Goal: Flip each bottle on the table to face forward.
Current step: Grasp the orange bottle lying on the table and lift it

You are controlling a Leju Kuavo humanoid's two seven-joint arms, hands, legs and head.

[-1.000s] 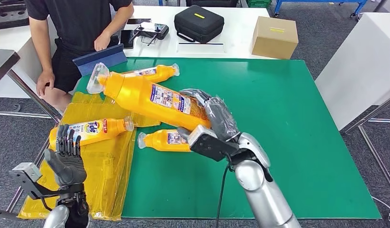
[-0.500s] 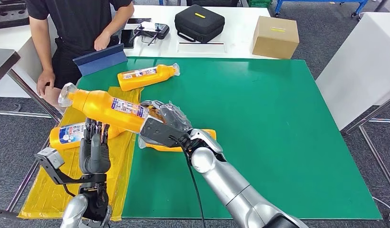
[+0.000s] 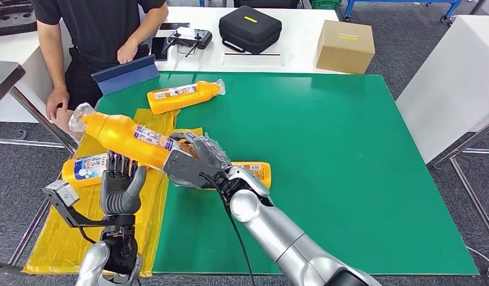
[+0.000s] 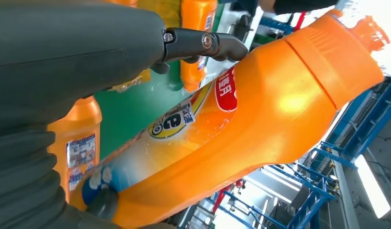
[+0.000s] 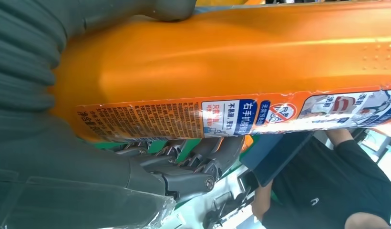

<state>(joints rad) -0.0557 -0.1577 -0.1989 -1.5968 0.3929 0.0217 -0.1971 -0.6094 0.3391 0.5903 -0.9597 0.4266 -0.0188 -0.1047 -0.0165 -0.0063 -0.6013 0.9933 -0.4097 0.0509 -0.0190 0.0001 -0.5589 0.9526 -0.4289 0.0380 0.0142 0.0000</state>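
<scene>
My right hand [image 3: 194, 159] grips the base end of a large orange bottle [image 3: 126, 136], held in the air over the table's left side with its wrapped cap pointing left. The right wrist view shows its back label [image 5: 231, 114] beside my right hand [image 5: 65, 181]. My left hand [image 3: 120, 186] stands upright just under the bottle, fingers apart and their tips at its underside; in the left wrist view the bottle [image 4: 260, 114] lies against that hand [image 4: 65, 62]. Three more orange bottles lie flat: one at the back [image 3: 185, 95], one on the yellow sheet [image 3: 87, 168], one behind my right arm [image 3: 257, 173].
A yellow plastic sheet [image 3: 135, 220] covers the green mat's [image 3: 349, 167] left edge. A person [image 3: 99, 30] sits at the back left by a blue folder [image 3: 126, 72]. A black case [image 3: 249, 27] and a cardboard box [image 3: 344, 46] sit on the white table behind.
My right arm has carried the bottle left and lower, over my left hand. The left hand has risen until its fingertips reach the bottle's underside.
</scene>
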